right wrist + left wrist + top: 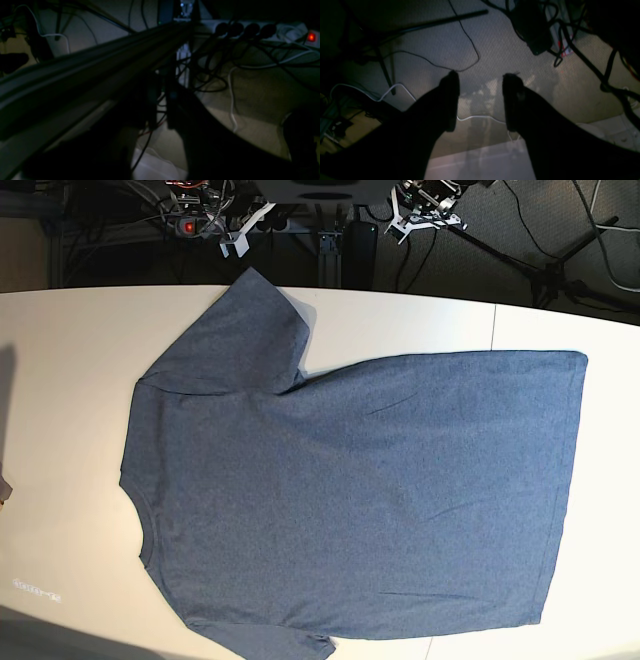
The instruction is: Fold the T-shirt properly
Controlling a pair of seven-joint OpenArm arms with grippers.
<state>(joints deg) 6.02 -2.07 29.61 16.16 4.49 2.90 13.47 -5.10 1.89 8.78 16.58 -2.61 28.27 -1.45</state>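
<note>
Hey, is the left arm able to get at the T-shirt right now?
Probably yes. The T-shirt lies flat and uncovered on the table, and the left gripper is open and empty, though it faces the floor.

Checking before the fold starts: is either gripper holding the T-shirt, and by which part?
Nothing is held. T-shirt lies flat; left gripper is open, right gripper empty.

The left end effector (480, 100) shows in its own wrist view as two dark fingers (450, 100) reaching away from the camera, standing clearly apart with nothing between them. The right end effector (161, 110) is seen in its wrist view only as dim, blurred dark shapes, its fingers (175, 110) standing close together with a narrow gap, gripping nothing that can be made out. Both arms appear at the top edge of the base view.
</note>
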